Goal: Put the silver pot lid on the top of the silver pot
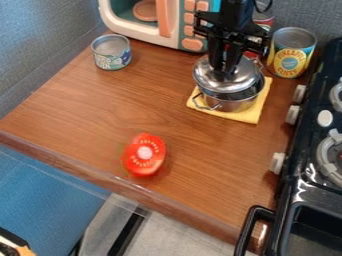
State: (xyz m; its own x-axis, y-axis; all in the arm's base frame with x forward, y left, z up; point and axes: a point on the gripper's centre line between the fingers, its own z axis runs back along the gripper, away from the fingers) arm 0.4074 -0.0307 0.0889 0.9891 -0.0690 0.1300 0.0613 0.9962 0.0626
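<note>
The black gripper (225,70) hangs down from the top edge over the silver pot lid (217,84), its fingers close together on the lid's middle, where the knob is hidden. The lid lies over the mouth of the silver pot (235,105), set a little toward the upper left and slightly tilted. Part of the pot's dark inside shows at the lower right, between lid and rim. The pot stands on a folded yellow cloth (250,115). Whether the lid touches the rim all round, I cannot tell.
A yellow-labelled can (291,54) stands close to the right of the pot, with the black stove (308,165) beyond. Behind is a toy microwave (171,22). A small can (111,52) stands back left, and a tomato slice (144,154) lies near the front edge.
</note>
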